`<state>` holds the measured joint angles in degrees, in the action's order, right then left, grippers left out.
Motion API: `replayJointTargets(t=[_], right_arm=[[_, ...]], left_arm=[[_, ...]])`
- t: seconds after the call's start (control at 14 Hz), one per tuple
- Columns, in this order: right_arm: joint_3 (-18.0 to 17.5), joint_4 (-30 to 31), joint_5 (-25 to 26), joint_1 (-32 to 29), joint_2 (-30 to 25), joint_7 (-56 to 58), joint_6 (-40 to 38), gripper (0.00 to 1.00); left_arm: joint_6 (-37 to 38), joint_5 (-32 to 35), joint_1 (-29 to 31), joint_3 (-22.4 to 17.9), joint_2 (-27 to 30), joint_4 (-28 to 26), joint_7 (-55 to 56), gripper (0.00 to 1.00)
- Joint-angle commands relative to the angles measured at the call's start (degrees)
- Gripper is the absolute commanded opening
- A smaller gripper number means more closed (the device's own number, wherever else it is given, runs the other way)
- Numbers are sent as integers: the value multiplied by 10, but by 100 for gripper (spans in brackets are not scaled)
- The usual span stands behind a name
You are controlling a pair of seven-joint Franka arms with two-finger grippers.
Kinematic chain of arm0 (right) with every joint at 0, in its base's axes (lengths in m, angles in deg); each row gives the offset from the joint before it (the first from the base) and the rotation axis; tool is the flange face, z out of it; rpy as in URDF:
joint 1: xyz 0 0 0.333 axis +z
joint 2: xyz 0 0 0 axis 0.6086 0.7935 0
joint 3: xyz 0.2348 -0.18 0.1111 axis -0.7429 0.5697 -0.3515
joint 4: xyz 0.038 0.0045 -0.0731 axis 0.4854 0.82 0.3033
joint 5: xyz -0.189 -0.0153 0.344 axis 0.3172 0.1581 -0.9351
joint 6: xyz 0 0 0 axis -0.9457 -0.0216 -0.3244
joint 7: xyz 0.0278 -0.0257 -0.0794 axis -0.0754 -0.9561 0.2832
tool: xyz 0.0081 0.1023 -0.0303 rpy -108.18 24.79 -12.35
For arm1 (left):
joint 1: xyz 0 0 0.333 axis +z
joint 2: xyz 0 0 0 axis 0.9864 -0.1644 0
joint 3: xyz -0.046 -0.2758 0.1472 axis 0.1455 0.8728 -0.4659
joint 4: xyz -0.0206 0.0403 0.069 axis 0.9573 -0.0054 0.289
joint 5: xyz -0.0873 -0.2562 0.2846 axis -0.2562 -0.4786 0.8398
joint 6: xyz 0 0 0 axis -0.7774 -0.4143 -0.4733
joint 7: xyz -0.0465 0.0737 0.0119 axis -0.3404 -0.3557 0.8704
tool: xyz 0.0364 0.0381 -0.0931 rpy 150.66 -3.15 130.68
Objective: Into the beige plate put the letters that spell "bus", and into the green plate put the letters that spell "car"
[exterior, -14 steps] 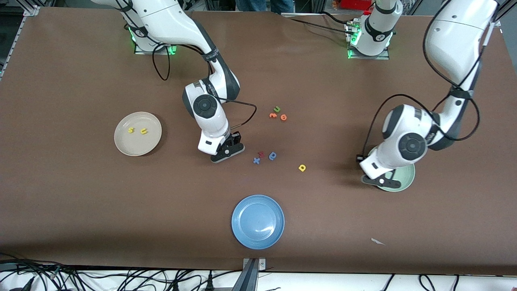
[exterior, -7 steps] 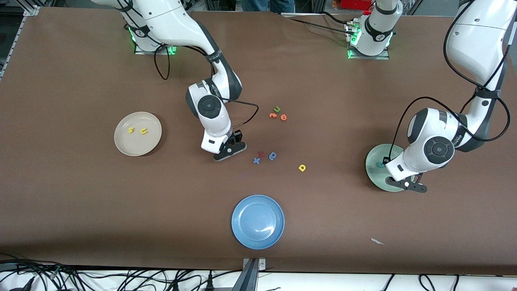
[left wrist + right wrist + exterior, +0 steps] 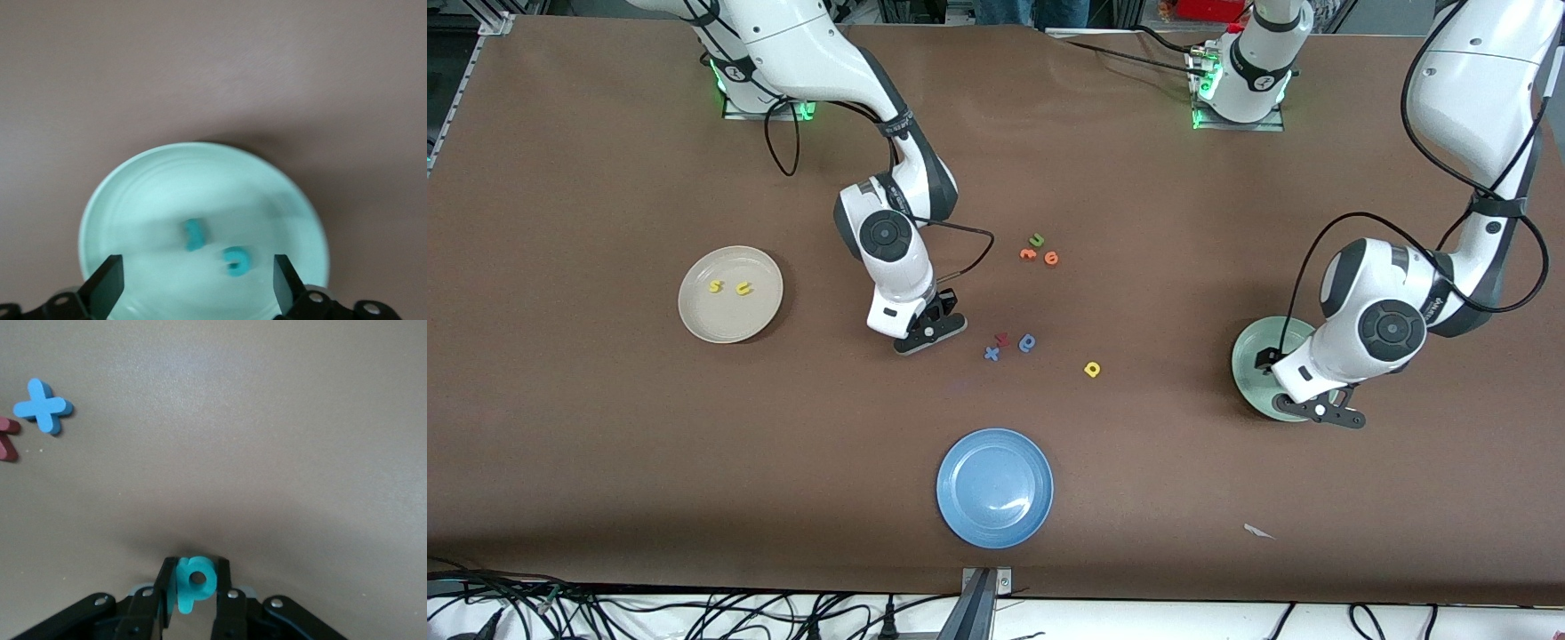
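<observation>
My right gripper (image 3: 193, 585) is shut on the teal "b" (image 3: 195, 580), low over the table beside the blue "x" (image 3: 43, 406); in the front view this right gripper (image 3: 932, 332) hides the letter. The beige plate (image 3: 729, 322) holds the yellow "s" (image 3: 714, 286) and yellow "u" (image 3: 743, 288). My left gripper (image 3: 198, 290) stands open above the green plate (image 3: 147, 193), where the teal "r" (image 3: 194, 235) and teal "c" (image 3: 237, 260) lie. From the front the left gripper (image 3: 1319, 412) covers part of the green plate (image 3: 1247, 363). The yellow "a" (image 3: 1092, 369) lies on the table between the arms.
A blue plate (image 3: 994, 487) sits near the front edge. The blue "x" (image 3: 991, 353), a red letter (image 3: 1002, 339) and a blue rounded letter (image 3: 1027, 342) lie close to my right gripper. A green "u" (image 3: 1036, 240) and two orange letters (image 3: 1028, 255) lie farther back.
My left gripper moved across the green plate toward the left arm's end and opened, and a teal letter now lies free in the plate. My right gripper closed on the teal "b".
</observation>
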<state>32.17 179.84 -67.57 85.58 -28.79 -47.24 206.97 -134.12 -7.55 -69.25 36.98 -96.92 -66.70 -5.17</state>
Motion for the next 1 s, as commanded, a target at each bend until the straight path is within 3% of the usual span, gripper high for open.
replayJointTargets(t=[0.0, 0.21, 0.43, 0.64, 0.93], right_arm=[[3, 6, -8, 4, -16, 1, -13, 12], [22, 8, -8, 4, -56, 5, -62, 12], [69, 12, -8, 3, -106, 44, -155, 12], [132, 57, -2, 3, -188, 56, -229, 12], [206, 163, 1, 4, -259, 133, -220, 14]], left_arm=[[8, -35, -57, -2, -13, 15, 76, 100], [8, -51, -108, -2, -30, 43, 175, 100], [9, -87, -149, -2, -47, 67, 255, 100], [8, -122, -188, -2, -63, 91, 332, 100], [8, -124, -225, -2, -102, 138, 421, 100]])
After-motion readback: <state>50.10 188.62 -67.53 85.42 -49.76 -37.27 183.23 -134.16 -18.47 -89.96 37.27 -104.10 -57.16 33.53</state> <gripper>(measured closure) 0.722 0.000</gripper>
